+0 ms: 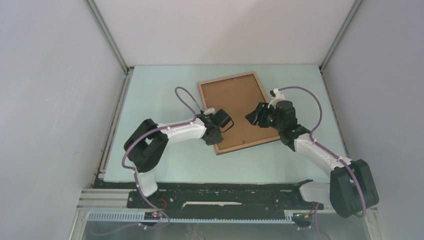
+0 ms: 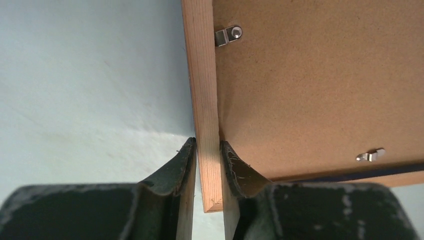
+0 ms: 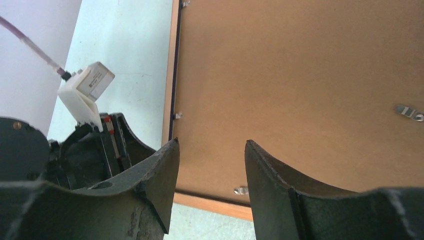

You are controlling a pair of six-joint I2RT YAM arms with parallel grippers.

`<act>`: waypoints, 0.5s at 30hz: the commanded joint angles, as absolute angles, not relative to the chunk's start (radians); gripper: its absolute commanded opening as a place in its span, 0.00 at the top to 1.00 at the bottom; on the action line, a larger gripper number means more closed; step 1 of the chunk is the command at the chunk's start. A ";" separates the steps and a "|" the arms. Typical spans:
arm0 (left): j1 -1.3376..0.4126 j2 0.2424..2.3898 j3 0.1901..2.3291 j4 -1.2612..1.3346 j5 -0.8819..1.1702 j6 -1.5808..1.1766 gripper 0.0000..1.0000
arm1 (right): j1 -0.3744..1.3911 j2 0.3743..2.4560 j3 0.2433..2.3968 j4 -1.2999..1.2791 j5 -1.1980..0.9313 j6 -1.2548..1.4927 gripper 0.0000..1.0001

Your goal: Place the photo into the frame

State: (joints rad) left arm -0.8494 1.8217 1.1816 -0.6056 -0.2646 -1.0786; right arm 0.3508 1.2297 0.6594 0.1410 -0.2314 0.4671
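Two arms stand at the near edge of the table [image 1: 165, 90], each with one gripper. There is one frame, and it carries one brown backing board [image 1: 235, 102].

The frame [image 1: 227, 77] lies back side up around the middle of the surface, turned a little askew to the table's edges. It has a thin light-wood rim around the board, with a sliver of dark navy under its near edge (seen from the left wrist). In that view two small metal clips [image 2: 228, 35] sit on the board, one by the left rim and one by the near rim.

The left gripper [image 1: 223, 121] is clamped narrow on the frame's left rim beside its near-left corner. Its fingers [image 2: 182, 165] press the wood from either side.

Slightly farther in, the right gripper [image 1: 250, 117] is about half open over the right part of the board and holds nothing
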 commanded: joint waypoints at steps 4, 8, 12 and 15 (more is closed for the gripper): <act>-0.764 1.806 1.224 -0.533 -0.377 -0.624 1.00 | 0.344 1.258 0.661 0.195 -0.267 0.491 0.41; -0.751 1.810 1.206 -0.482 -0.352 -0.467 1.00 | 0.343 1.271 0.661 0.205 -0.280 0.496 0.41; -0.727 1.790 1.138 -0.370 -0.280 -0.336 1.00 | 0.342 1.281 0.661 0.212 -0.288 0.499 0.41; -0.722 1.737 1.052 -0.252 -0.237 -0.216 1.00 | 0.341 1.289 0.661 0.216 -0.289 0.501 0.41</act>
State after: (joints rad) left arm -0.7307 1.8095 1.1435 -0.4534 -0.2932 -0.4576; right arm 0.3481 1.2781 0.6598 0.1692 -0.2768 0.4870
